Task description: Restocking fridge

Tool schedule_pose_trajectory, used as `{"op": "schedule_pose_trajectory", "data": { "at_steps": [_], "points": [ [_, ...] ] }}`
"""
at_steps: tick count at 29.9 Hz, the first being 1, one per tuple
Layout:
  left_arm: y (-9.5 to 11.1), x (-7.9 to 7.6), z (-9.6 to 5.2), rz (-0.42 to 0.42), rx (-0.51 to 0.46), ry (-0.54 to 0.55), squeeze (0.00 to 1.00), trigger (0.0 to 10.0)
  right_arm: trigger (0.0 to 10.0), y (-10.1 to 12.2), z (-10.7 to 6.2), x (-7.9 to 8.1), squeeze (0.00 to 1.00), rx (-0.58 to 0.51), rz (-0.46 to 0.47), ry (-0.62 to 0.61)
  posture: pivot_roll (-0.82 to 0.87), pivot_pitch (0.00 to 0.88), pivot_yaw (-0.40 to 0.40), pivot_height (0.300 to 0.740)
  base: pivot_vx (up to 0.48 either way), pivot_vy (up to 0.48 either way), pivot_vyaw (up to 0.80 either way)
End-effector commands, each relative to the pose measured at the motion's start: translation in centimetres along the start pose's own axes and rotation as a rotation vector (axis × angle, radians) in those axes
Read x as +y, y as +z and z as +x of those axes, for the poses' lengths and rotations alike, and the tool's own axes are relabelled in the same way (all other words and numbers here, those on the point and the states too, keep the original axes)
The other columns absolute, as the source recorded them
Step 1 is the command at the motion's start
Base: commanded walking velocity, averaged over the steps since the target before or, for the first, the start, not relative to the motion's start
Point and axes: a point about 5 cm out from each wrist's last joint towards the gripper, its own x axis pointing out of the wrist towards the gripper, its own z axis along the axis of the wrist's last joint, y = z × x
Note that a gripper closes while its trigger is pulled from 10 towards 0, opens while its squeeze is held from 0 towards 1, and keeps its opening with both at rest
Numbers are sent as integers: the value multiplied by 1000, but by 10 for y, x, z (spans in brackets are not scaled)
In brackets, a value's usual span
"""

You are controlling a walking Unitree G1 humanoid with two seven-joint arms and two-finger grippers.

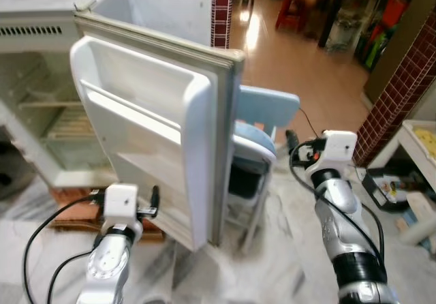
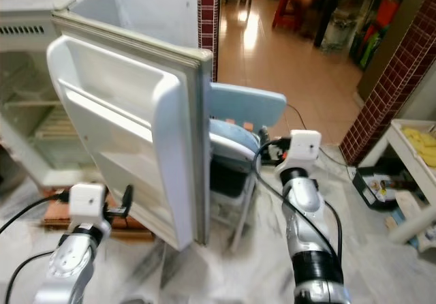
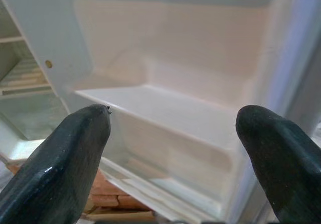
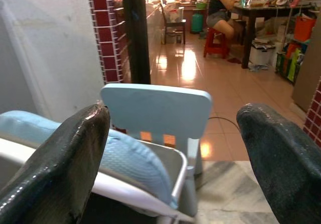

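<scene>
The fridge (image 1: 41,79) stands wide open, and its white door (image 1: 146,123) swings out toward the robot, edge-on at the middle of the scene. Left gripper (image 3: 173,148) hovers low, just in front of the door's inner side, fingers (image 3: 65,158) spread apart with nothing between them, pointing at the door's lower shelf (image 3: 165,118). The door's moulded pockets look bare and white. Beyond the door, the fridge cavity shows wire racks (image 1: 65,123) and a pale bottom drawer. The fridge sits on a low stack of bricks (image 1: 75,202), just below the left gripper. Right gripper (image 4: 173,158) is raised on the far side of the door, fingers (image 4: 55,158) parted and holding nothing, aimed at a light blue plastic chair (image 4: 155,108) tucked right behind the door's edge. Past the chair, a tiled floor (image 1: 300,65) runs off to a person seated on a red stool (image 4: 215,40).
</scene>
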Motion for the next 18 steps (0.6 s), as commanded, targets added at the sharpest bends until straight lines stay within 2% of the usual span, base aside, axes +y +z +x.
{"op": "schedule_pose_trajectory", "data": {
  "at_steps": [1, 3, 8, 10, 18],
  "points": [
    [3, 7, -1, 23, -3, 29, 0, 10000, 10000, 8, 7, 7, 0, -26, 3, 33, 74, 13, -17, 740, 0, -480, 0],
    [3, 7, -2, 23, -4, 32, 0, 10000, 10000, 8, 8, 8, 0, -24, 5, 41, 73, 19, -24, 740, 0, -480, 0],
    [-8, 9, -11, 8, 27, 95, 0, 10000, 10000, 2, 10, 18, 0, 9, 28, 117, 78, 23, -43, 740, 0, 0, 0],
    [-13, 12, -14, 1, 42, 137, 0, 10000, 10000, 5, 12, 28, 0, -11, 24, 177, 78, 26, -43, 740, 0, 0, 800],
    [-14, 10, -15, 9, 61, 130, 0, 10000, 10000, 3, 15, 51, 0, 0, 64, 227, 85, 27, -37, 740, 0, 0, 800]
  ]
}}
